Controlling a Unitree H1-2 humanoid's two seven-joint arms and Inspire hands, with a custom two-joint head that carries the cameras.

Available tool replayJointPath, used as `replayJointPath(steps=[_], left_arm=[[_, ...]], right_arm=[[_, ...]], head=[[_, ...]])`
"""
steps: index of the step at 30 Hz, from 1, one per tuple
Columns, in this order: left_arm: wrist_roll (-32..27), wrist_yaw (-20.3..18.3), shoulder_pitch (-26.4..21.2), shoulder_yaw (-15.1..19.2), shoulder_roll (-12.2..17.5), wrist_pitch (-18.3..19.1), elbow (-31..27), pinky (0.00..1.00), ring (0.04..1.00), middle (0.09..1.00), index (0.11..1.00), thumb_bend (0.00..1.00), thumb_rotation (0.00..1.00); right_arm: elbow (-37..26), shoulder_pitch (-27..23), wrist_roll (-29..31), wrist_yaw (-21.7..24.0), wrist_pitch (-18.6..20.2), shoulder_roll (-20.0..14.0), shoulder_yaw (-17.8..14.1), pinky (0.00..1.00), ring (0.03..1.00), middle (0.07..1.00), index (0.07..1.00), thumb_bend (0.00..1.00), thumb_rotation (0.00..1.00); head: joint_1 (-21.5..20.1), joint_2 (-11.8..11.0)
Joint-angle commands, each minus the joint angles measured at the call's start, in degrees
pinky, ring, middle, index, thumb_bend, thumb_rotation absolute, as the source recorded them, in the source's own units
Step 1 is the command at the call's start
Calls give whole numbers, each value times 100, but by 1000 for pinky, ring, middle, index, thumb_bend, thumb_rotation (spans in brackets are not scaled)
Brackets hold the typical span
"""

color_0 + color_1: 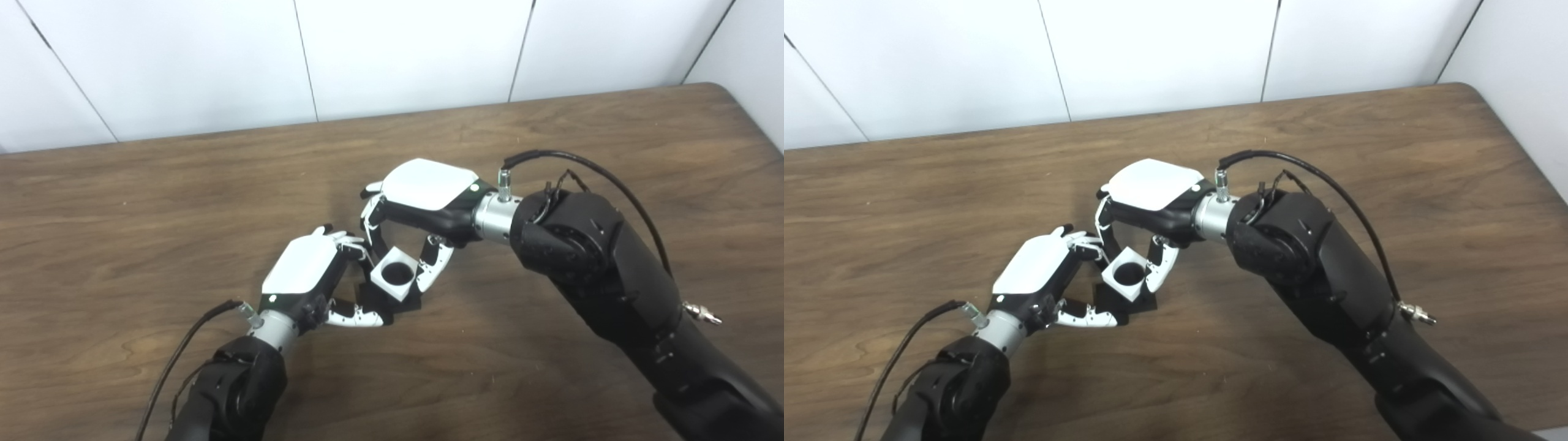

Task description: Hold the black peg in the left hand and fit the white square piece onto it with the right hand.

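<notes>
Both hands at worktop [184, 202] centre. Right hand [422, 202] pinches white square piece [393, 277] by side faces, bore up. Left hand [306, 272] curled round black peg [375, 300] base beneath it. Piece looks rigid, light, slick: you keep grip on flats, clear of bore.

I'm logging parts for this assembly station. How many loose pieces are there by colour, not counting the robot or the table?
White: 1, the white square piece with a round hole, held in the right hand.
Black: 1, the black peg, mostly hidden under it, at the left hand.
Total: 2
</notes>
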Motion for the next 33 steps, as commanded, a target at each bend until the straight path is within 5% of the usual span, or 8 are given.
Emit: replayJointPath(steps=[1, 33], left_arm=[[-8, -326, 35, -116, 33, 35, 21, 1000, 892, 790, 485, 521, 53], [6, -391, 6, -127, 23, 103, -23, 1000, 891, 788, 485, 521, 53]], right_arm=[[-49, -162, 23, -193, -96, -23, -93, 878, 920, 772, 483, 525, 135], [41, -70, 37, -382, -128, -7, -55, 847, 911, 766, 483, 525, 136]], head=[[-11, 8], [-6, 31]])
